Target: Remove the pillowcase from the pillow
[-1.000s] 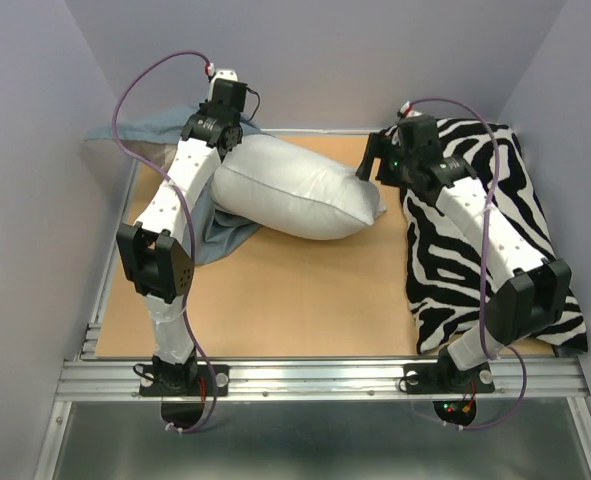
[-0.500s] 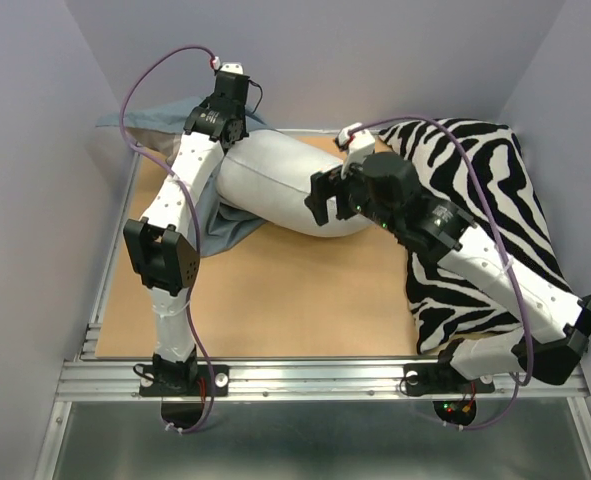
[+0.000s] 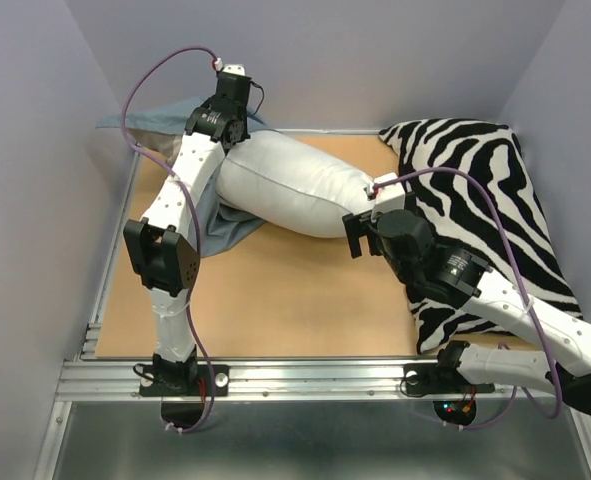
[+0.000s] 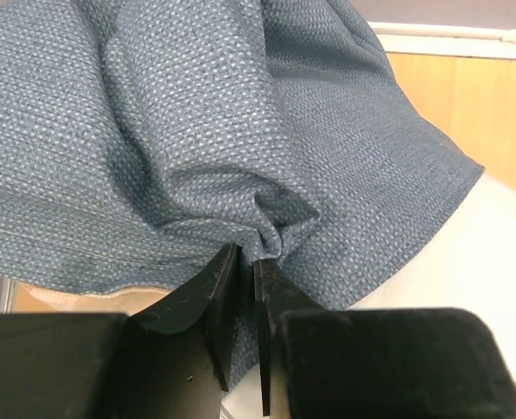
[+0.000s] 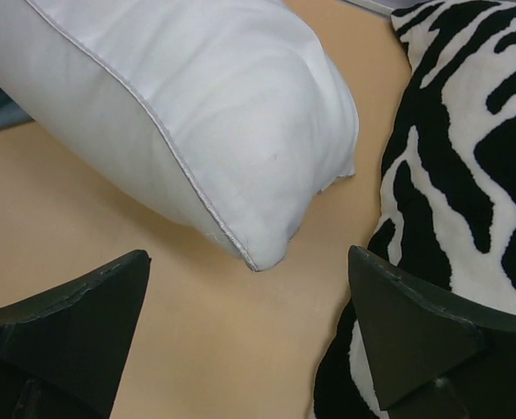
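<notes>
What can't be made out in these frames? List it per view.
- Top view: the left arm covers where the pillowcase meets the pillow; whether any pillow is inside is unclear.
- Top view: the left gripper is hidden behind its own wrist; its pinch on fabric shows only in the left wrist view.
- Left wrist view: fabric fills about half the frame, hiding the pillowcase's opening.
- Right wrist view: the zebra cushion is cut off by the right edge.

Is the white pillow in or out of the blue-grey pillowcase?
Mostly out: plump white pillow lies bare; blue-grey fabric pillowcase bunched at its far end in left gripper.
</notes>
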Controlling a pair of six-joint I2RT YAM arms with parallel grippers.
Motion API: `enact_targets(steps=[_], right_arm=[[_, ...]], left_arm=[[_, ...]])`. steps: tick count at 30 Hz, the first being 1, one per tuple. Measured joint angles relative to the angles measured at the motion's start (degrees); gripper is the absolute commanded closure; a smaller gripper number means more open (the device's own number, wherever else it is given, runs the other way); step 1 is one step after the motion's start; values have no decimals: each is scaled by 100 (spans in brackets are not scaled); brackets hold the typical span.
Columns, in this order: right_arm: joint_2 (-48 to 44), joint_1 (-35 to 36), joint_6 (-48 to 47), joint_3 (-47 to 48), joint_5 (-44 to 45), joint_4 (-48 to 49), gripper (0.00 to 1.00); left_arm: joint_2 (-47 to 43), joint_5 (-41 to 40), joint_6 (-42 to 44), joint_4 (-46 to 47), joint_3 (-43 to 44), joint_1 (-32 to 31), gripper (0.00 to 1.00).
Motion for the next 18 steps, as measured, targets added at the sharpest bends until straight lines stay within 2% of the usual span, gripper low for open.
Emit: enact_targets(steps=[2,5,6,7,8,10,14,18], right_arm=[[-48,0,-2,-184,35,90,0],[79,0,-44,-317,68,267,16],[146,0,-55,-317,83,341,44],[289,0,-81,-310,122,444,67],[424,0,-118,-308,155,494,82],[616,0,-125,-304,184,520,99],[649,-9,2,33,-68,160,99],[601,-26,203,1322,-599,-708,100]], left_arm=[[-31,-17,7,2,-57,-15,76],[-162,-52,13,0,-234,-68,82],[-240,-83,15,-13,-332,-96,85],[-376,-122,22,13,-483,-155,86],[-531,-164,22,2,-654,-214,89],[-946,-352,24,-151,-973,-420,92],[-1755,-894,22,-634,-1023,-951,95],[-2166,-1443,15,-1370,17,-1456,99]])
